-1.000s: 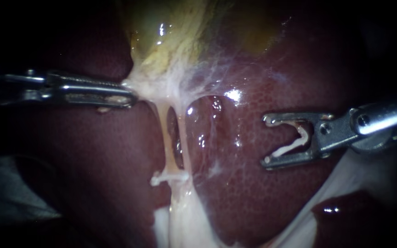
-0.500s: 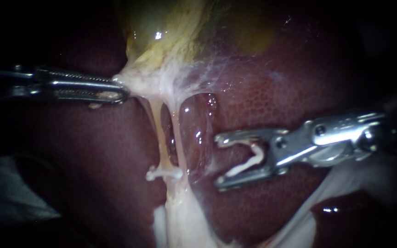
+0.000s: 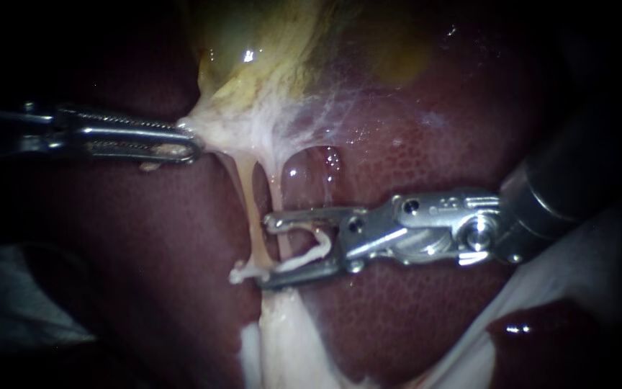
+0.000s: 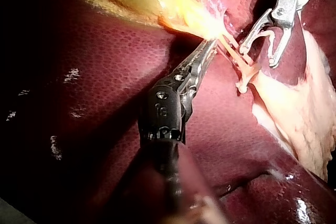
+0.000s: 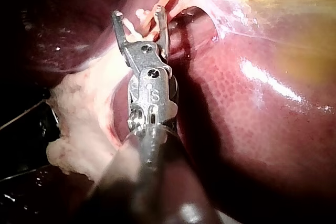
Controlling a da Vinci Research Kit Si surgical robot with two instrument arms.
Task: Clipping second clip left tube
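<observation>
Left instrument [image 3: 194,148], slim ridged metal jaws, clamped on pale white stringy tissue [image 3: 217,130] at foot of yellow-green gallbladder [image 3: 268,50]. Below grip, two thin pale tubes run down side by side. Left tube [image 3: 250,220] carries small white clip [image 3: 242,274] low down. Right tube [image 3: 276,191] passes behind jaws of right instrument [image 3: 266,252]. Silver jaws spread wide, open V-shaped white clip [image 3: 314,248] seated between them, lower tip level with small white clip. Whether left tube lies inside jaws: cannot tell. Dark red mottled liver [image 3: 412,310] beneath.
</observation>
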